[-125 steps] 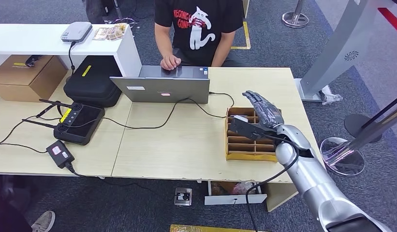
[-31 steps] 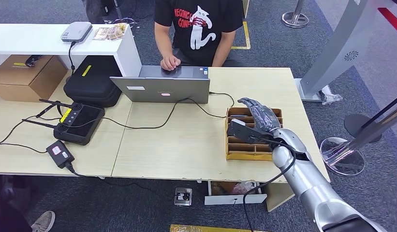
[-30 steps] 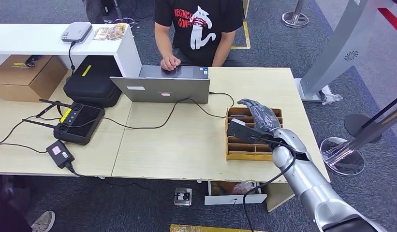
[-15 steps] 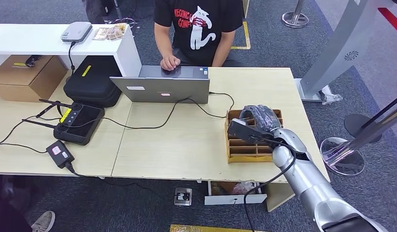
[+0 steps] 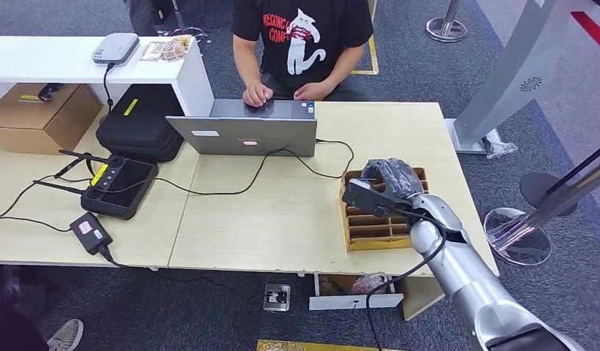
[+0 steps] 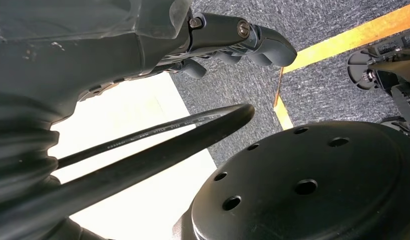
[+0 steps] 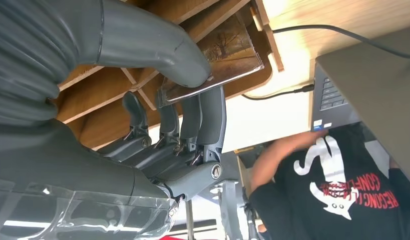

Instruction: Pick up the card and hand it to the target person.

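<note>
- The right hand (image 7: 158, 120) pinched the card (image 7: 217, 60) between thumb and fingers (a dark picture on its face), fingers curled under it.
- That hand (image 5: 392, 181) sat over the wooden divider tray (image 5: 362, 238) by the table's right edge, forearm reaching in from the near right corner.
- The left hand (image 6: 203, 35) hung with fingers curled in, holding nothing.

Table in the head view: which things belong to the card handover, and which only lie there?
For the job: card, right hand pinching it, wooden slotted tray, person behind the laptop.

Lying about: laptop, black controller, black case, cables.
</note>
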Motion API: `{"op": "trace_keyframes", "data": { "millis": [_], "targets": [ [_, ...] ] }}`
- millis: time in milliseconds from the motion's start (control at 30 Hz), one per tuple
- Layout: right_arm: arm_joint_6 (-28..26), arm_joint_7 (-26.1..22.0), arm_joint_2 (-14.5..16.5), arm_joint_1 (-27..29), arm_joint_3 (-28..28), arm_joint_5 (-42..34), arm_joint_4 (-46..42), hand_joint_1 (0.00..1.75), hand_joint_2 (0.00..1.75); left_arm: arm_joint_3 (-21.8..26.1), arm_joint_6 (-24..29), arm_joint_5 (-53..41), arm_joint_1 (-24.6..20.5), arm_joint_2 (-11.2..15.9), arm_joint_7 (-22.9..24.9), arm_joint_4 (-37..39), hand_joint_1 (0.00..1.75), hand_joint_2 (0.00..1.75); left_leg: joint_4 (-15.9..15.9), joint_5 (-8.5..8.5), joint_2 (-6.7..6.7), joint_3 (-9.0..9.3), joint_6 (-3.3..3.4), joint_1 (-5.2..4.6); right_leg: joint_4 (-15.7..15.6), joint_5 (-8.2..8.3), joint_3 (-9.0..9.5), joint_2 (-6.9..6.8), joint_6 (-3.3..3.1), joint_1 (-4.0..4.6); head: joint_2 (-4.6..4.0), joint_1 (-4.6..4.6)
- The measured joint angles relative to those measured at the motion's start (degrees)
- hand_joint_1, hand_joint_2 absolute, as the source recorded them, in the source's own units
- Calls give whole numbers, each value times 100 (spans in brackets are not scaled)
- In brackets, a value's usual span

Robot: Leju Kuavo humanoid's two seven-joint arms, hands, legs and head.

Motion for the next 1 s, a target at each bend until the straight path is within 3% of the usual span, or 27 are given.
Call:
{"op": "trace_keyframes", "data": {
  "millis": [533,700,1000],
  "targets": [
    [-114,-46,-79,-17,-19,-11,-355,140,175,0,11,63,6,-2,-15,0,0,175,0,0,1,-1,0,0,0,0,0,1,0,0,0,-1],
    [-87,5,-181,-134,-64,-54,-831,136,175,0,19,62,6,-2,-15,0,0,175,0,0,2,-1,0,0,0,0,0,3,0,0,0,-1],
    [-4,-108,-156,-534,-72,-92,-891,136,175,3,31,261,35,-16,-72,0,0,175,0,0,0,-2,0,0,0,0,0,1,0,0,0,0]
  ]
}}
